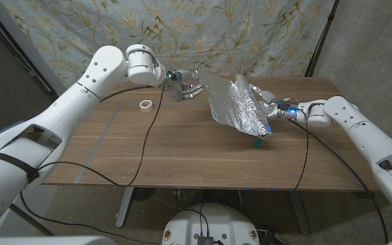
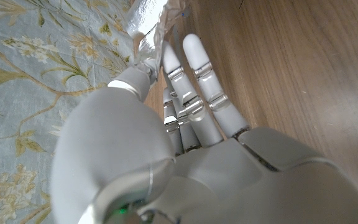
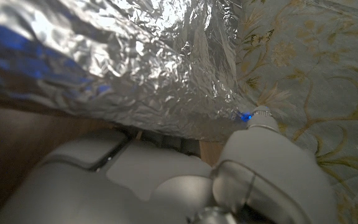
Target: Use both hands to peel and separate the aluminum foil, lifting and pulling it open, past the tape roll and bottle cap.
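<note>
The crumpled aluminum foil (image 1: 235,105) stands raised off the wooden table (image 1: 182,146) at its back middle, sloping down to the front right. My left hand (image 1: 184,87) reaches to the foil's left corner. In the left wrist view a strip of foil (image 2: 149,25) runs down between its thumb and its straight fingers (image 2: 194,68), so it seems pinched there. My right hand (image 1: 269,102) holds the foil's right side. In the right wrist view the foil (image 3: 135,62) spreads over that hand (image 3: 166,180), thumb against its edge.
A white tape roll (image 1: 145,105) lies on the table left of the foil, below my left hand. A small green bottle cap (image 1: 257,143) sits just in front of the foil's lower right corner. A flowered cloth (image 1: 203,34) hangs behind the table.
</note>
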`<state>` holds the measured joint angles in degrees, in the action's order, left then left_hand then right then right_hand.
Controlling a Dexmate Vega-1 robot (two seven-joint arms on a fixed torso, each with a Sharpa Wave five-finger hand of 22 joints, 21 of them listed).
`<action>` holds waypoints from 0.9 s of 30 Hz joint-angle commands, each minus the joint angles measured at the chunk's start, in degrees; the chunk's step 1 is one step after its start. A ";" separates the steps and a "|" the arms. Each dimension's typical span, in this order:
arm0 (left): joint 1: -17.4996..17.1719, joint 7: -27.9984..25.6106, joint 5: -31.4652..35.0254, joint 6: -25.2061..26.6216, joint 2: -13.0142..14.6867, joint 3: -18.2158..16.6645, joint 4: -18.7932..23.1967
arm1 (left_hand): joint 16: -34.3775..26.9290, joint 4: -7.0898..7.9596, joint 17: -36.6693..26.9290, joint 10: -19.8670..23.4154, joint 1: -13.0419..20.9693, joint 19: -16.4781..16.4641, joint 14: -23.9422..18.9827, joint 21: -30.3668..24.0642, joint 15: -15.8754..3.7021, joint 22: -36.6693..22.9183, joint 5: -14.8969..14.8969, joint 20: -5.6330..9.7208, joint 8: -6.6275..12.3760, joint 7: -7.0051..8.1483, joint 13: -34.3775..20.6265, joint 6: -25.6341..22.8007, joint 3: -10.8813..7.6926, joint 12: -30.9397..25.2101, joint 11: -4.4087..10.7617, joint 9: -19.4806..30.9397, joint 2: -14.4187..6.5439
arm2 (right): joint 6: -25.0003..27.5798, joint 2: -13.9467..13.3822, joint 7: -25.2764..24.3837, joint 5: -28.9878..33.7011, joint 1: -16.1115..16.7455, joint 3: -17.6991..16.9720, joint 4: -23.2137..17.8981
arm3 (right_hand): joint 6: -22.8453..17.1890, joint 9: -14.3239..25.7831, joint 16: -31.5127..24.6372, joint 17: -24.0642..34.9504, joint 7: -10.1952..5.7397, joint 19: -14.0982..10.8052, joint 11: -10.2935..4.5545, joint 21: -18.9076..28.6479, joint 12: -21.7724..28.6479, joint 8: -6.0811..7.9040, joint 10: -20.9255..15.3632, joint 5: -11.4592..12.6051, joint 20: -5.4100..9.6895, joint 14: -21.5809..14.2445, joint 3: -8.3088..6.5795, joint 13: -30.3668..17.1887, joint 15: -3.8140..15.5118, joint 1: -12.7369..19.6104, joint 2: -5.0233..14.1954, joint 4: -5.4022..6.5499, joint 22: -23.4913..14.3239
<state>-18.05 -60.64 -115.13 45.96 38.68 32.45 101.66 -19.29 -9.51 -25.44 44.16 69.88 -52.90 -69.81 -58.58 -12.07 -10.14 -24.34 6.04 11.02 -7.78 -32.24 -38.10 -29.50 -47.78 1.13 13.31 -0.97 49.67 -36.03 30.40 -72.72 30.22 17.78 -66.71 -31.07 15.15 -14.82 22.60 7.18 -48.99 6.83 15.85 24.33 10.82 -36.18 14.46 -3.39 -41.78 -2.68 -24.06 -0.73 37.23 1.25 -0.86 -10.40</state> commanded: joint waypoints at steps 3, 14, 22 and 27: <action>-0.55 -0.21 -1.23 -1.18 2.36 -0.60 2.57 | 0.03 0.14 -0.34 5.69 0.38 0.00 -0.34 -0.44 -0.23 0.04 0.03 0.37 -0.06 -0.13 -0.10 -0.37 -0.54 -0.03 5.64 -0.05 0.05 | -0.31 -0.13 -0.42 -0.45 0.64 -0.37 -0.43 | 0.07 0.03 0.24 0.09 -0.19 -0.48 0.15 -0.06 -0.04 0.44 -0.03 0.54 0.04 -0.01 0.23 -0.35 -0.28 -0.41 0.12 -0.23 -0.03; -0.83 -0.18 -1.92 -2.06 4.54 -1.34 4.87 | 0.05 0.12 -0.42 5.51 0.47 0.00 -0.39 -0.66 -0.30 0.06 0.04 0.43 -0.08 -0.11 -0.31 -0.34 -0.53 -0.06 5.62 -0.08 0.05 | -0.86 -0.17 -0.60 -0.83 1.17 -0.73 -1.08 | 0.26 -0.21 0.34 0.09 -0.23 -0.45 0.11 -0.30 -0.10 0.48 0.05 0.83 -0.05 0.03 0.37 -0.46 -0.24 -0.48 0.12 -0.26 -0.03; -1.09 -0.39 -2.42 -2.70 6.65 -2.08 7.03 | 0.09 0.19 -0.41 5.77 0.38 0.08 -0.49 -0.80 -0.36 0.07 0.04 0.49 -0.08 -0.10 -0.15 -0.32 -0.53 -0.03 5.56 -0.09 0.06 | -1.34 -0.57 -0.57 -1.38 1.92 -1.25 -1.95 | 0.33 -0.35 0.42 0.08 -0.21 -0.49 0.04 -0.43 -0.12 0.52 0.08 1.00 -0.08 0.08 0.47 -0.52 -0.30 -0.50 0.10 -0.30 -0.04; -1.26 -0.40 -2.49 -3.22 7.96 -2.73 8.18 | 0.13 0.10 -0.47 5.76 0.50 0.11 -0.38 -0.90 -0.33 0.08 0.05 0.50 -0.06 -0.07 -0.20 -0.36 -0.54 -0.04 5.57 -0.10 0.11 | -1.50 -0.91 -0.78 -1.71 2.34 -1.56 -2.40 | 0.33 -0.45 0.48 0.09 -0.25 -0.49 -0.01 -0.53 -0.13 0.57 0.08 1.13 -0.02 0.15 0.53 -0.57 -0.23 -0.52 0.13 -0.31 -0.04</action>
<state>-18.91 -61.12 -117.19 43.68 43.94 30.86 107.26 -19.30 -9.31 -25.74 44.45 69.88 -52.58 -69.81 -58.98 -12.06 -10.15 -24.34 6.35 11.03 -7.66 -32.28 -38.38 -29.71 -47.78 1.22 13.04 -0.97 48.64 -36.42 29.81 -73.75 31.72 16.82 -68.19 -30.87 14.62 -14.37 22.60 6.98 -48.98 6.82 15.46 24.30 11.03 -36.18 15.29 -3.38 -41.78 -2.37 -24.38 -0.73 37.23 1.25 -1.18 -10.40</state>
